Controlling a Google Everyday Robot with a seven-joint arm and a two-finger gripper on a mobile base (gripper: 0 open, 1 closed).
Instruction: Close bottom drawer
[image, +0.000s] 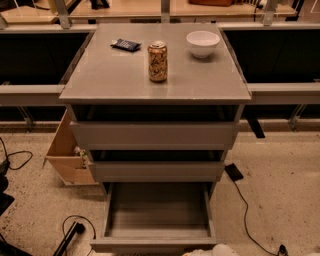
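The bottom drawer (159, 212) is the lowest of three grey drawers in the cabinet. It stands pulled out toward me, an empty shallow tray, with its flat front panel (152, 244) near the bottom edge of the view. My gripper (216, 250) shows only as a pale rounded part at the very bottom edge, right at the right end of that front panel. The two drawers above, the middle one (156, 171) and the top one (152, 135), each stick out a little.
On the cabinet top (100, 80) stand a drink can (157, 61), a white bowl (202, 43) and a small dark packet (125, 45). A light wooden box (67, 152) leans at the cabinet's left. Cables (75, 232) and a black block (233, 172) lie on the speckled floor.
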